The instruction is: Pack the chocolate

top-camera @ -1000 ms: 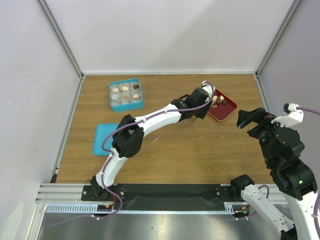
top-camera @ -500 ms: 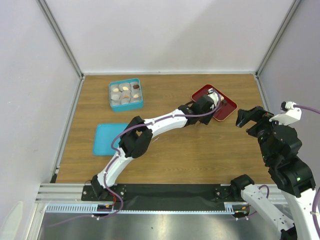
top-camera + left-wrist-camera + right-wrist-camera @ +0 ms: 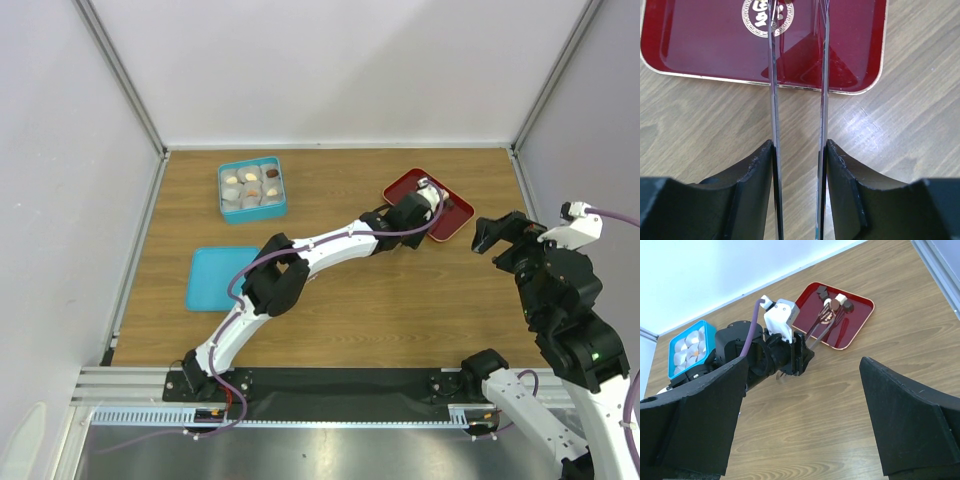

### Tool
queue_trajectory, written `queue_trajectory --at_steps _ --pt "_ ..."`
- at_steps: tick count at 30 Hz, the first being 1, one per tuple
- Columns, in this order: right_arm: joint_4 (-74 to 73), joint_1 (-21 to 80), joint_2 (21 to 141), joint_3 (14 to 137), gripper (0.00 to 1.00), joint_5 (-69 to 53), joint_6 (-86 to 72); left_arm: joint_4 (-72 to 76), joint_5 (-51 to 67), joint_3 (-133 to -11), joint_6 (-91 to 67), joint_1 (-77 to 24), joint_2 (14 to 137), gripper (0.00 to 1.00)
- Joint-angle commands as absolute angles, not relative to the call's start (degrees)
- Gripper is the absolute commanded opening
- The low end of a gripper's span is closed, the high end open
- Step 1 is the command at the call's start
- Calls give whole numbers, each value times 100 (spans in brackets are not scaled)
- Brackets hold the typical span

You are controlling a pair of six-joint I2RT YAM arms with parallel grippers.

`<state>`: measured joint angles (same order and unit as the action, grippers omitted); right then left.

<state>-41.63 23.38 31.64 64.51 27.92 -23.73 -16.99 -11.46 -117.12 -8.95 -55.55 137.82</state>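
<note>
1. Chocolate [image 3: 841, 299]: a few small pieces, cream and dark, are seen at the far end of the red tray [image 3: 860, 322], at the far right of the table [image 3: 400, 310]. More pieces are seated in the teal box [image 3: 256, 214], far left.
2. Tongs [image 3: 772, 100]: two thin metal blades are clamped by the left gripper [image 3: 799, 150], whose jaws are closed on them. The tips are pointed in among the tray's pieces; whether one is pinched cannot be told.
3. Risk, as judged: a piece may be pushed along the tray floor rather than pinched, since polished steel and lacquer give little friction. A round piece may be squirted out if squeezed off-centre.
4. Risk, as judged: the tray may be shoved by the blades, as nothing is holding it. The right gripper [image 3: 503, 240] is held wide open and empty, just right of the tray.
5. Materials: the tray is glossy, round-cornered and gold-rimmed. The box is lined with white cups [image 3: 232, 195]. A flat teal lid [image 3: 213, 278] is laid near left. The table is matt wood grain.
</note>
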Motion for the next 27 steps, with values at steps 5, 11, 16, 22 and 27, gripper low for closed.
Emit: queue_trajectory --at_steps 5,11,16,22,27 --pt "-3937 2329 3208 6434 100 2936 -2250 -1301 -1485 -11698 -879 -5563 13579 49" --pt "-3911 2329 3217 6434 100 2936 -2232 -1310 -1564 -11768 -765 -5555 13632 49" --pt "-3894 2329 3208 6434 100 2953 -2215 -1327 -1521 -11944 -738 -5520 13781 50" --pt "-3885 2329 3225 6416 100 2997 -2171 -1248 -1362 -11988 -729 -5511 13886 49" --pt "-3850 2329 3217 6390 100 3015 -2153 -1274 -1318 -12137 -703 -5502 13974 50"
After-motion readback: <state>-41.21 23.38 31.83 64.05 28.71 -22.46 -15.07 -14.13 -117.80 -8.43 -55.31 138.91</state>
